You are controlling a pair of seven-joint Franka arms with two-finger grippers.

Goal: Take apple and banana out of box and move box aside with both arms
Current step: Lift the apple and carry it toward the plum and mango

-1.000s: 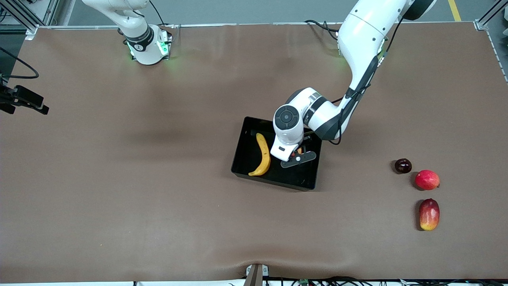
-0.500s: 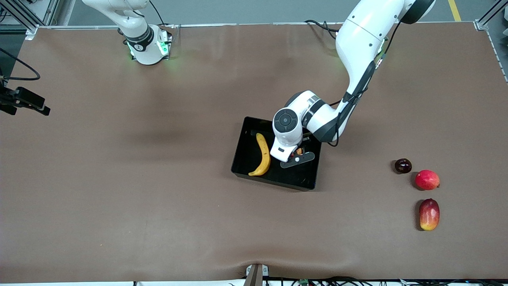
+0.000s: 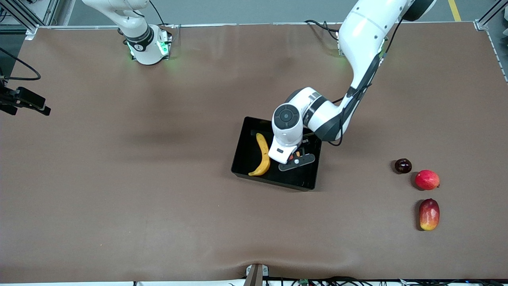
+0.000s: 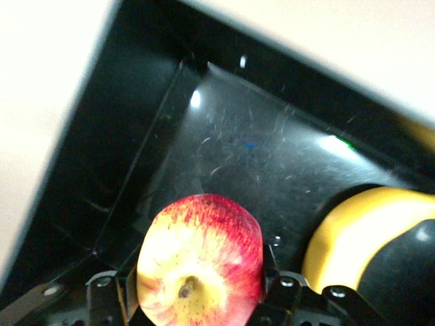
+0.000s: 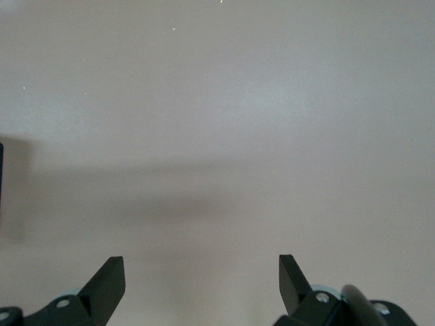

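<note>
The black box [image 3: 242, 153] sits mid-table with the yellow banana [image 3: 263, 155] lying in it at the side toward the right arm's end. My left gripper [image 3: 295, 157] is down inside the box beside the banana, shut on the red apple with yellowish streaks [image 4: 200, 258]. In the left wrist view, the gripper [image 4: 200, 288] clasps the apple over the box floor [image 4: 238, 142], with the banana [image 4: 360, 231] close by. In the front view the hand hides most of the apple. My right gripper [image 5: 202, 272] is open and empty over bare table, waiting.
Three fruits lie toward the left arm's end of the table: a dark maroon round fruit [image 3: 403, 165], a red round fruit [image 3: 427, 179] and an oblong red-yellow mango [image 3: 429, 214] nearest the front camera.
My left gripper has closed on the apple inside the box and risen slightly. The banana, the box and the right arm have not moved.
</note>
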